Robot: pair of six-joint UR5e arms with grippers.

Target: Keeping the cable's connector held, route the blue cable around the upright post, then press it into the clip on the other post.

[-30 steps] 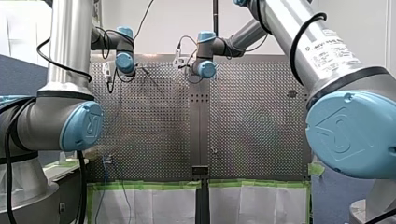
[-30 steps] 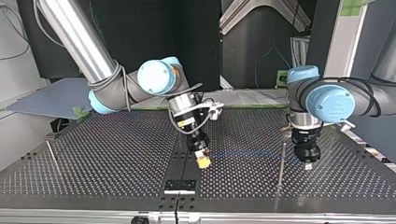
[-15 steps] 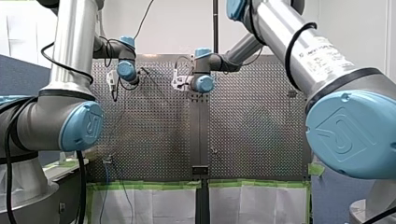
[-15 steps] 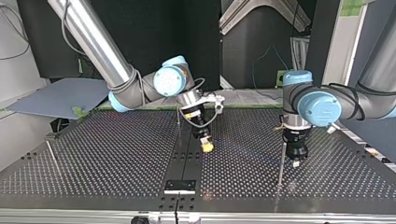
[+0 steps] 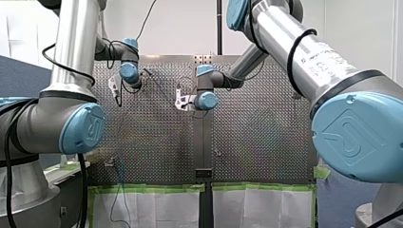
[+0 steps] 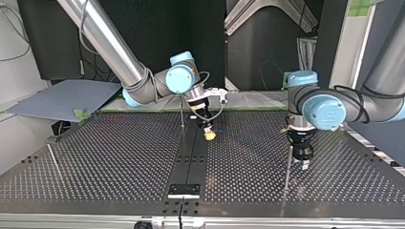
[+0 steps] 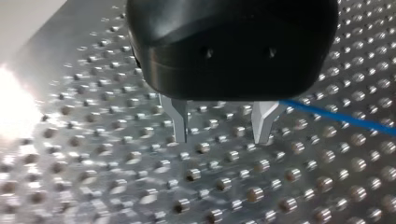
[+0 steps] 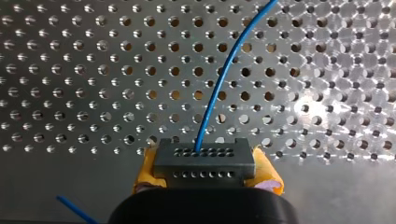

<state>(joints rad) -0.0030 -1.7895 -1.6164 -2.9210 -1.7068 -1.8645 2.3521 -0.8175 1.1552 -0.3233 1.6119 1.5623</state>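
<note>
In the right wrist view my right gripper is shut on the dark connector, with a yellow pad on each side. The blue cable rises out of the connector and curves away over the perforated plate. My left gripper stands open just above the plate, with nothing between its metal fingers. The blue cable runs past the outside of one finger. In the top view my left gripper hangs beside a thin upright post. My right gripper is near a second post.
A third thin rod stands at the top view's left. A black block sits on the dark centre strip near that view's front edge. Perforated table spreads between the posts. Green tape lines the table edge in the front view.
My left gripper has opened and now stands off the cable. My right arm has carried the connector away from the top view's camera, toward the second post.
</note>
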